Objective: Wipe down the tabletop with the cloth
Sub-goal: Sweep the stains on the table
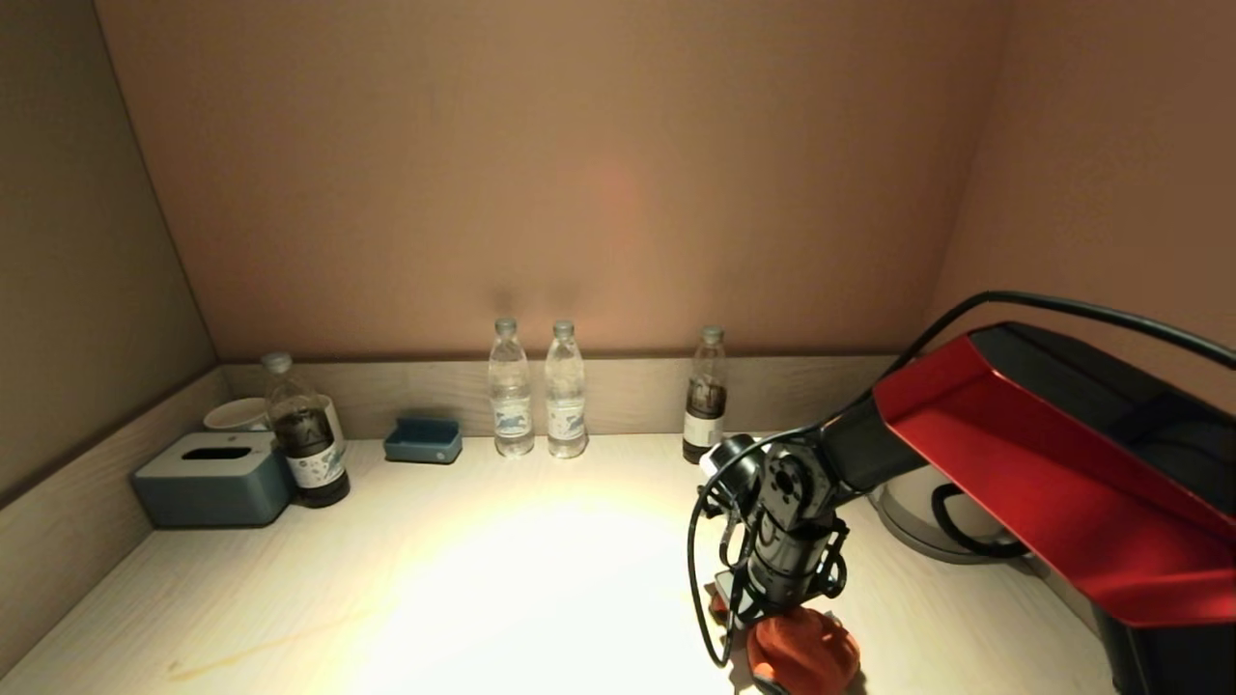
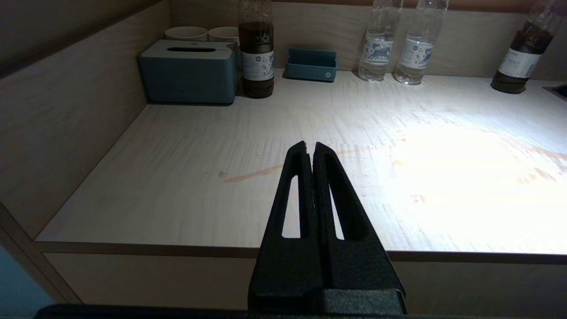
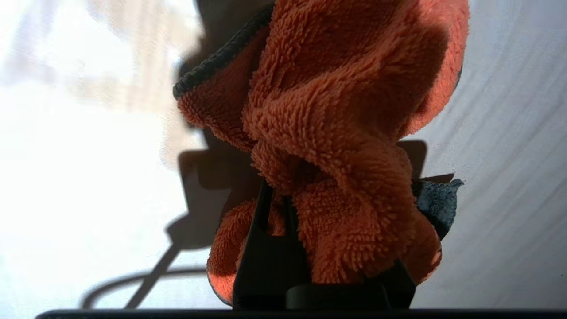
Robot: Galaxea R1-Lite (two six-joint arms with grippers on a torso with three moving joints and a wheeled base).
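Pointing down near the front edge of the tabletop (image 1: pixel 541 579), the right gripper (image 1: pixel 745 601) in the head view is clamped on the bunched orange cloth (image 1: pixel 806 652), which presses on the surface directly beneath it. Beyond the gripper, against the low back rim, stand a dark-liquid bottle (image 1: pixel 705 396) and, further to its left, two clear water bottles (image 1: pixel 510 388) (image 1: pixel 565 391), a small blue tray (image 1: pixel 423 439), another dark bottle (image 1: pixel 304 434), a blue-grey tissue box (image 1: pixel 214 478) and a white cup (image 1: pixel 237 413). Just to the gripper's right sits a pale kettle (image 1: pixel 917 512), partly hidden behind the red arm cover.

From the left wrist, the left gripper (image 2: pixel 310 150) hangs parked before the table's front edge with its black fingers (image 2: pixel 297 177) pressed together on nothing. Ahead of it the pale wood-grain top carries faint yellowish streaks (image 2: pixel 248 175); the tissue box, two cups and dark bottle stand far ahead to one side, well apart from it.

From the right wrist, the terry cloth fills the space between the dark fingers (image 3: pixel 266 257), gripped there, its dark grey edge (image 3: pixel 221 57) curling beyond them over the brightly lit top.
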